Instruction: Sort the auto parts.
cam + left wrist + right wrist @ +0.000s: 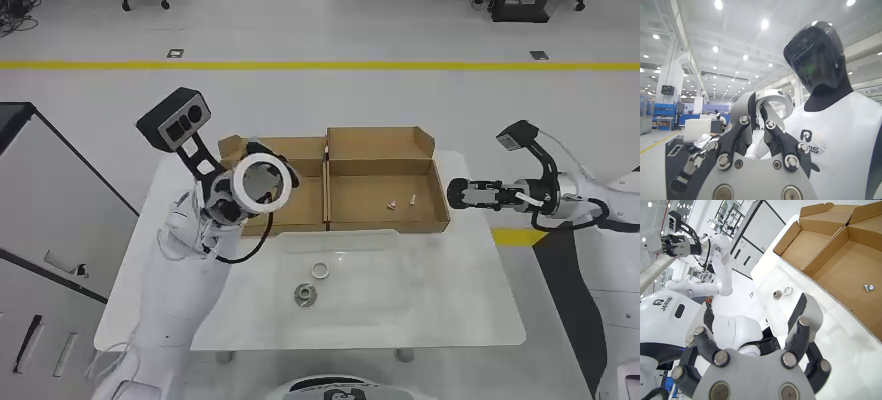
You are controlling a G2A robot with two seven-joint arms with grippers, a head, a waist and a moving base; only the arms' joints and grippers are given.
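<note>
A large silver metal ring [779, 106] is held up in the air, with my left gripper [758, 110] shut on its rim. From above, that ring [263, 183] hangs over the left cardboard box [303, 207], and the left gripper [243, 192] is just beside it. My right gripper [755, 313] is open and holds nothing; it hovers [458, 192] off the right side of the right cardboard box [365, 195]. Two small bolts [400, 200] lie in that right box. A small white ring [320, 269] and a flanged metal part [305, 294] rest in the clear tray [420, 290].
The two open boxes stand side by side at the table's far edge, flaps up. The clear tray covers the table's near middle. A grey cabinet [50, 220] stands to the left of the table. In the right wrist view, the bolts [868, 287] and tray parts [781, 292] show.
</note>
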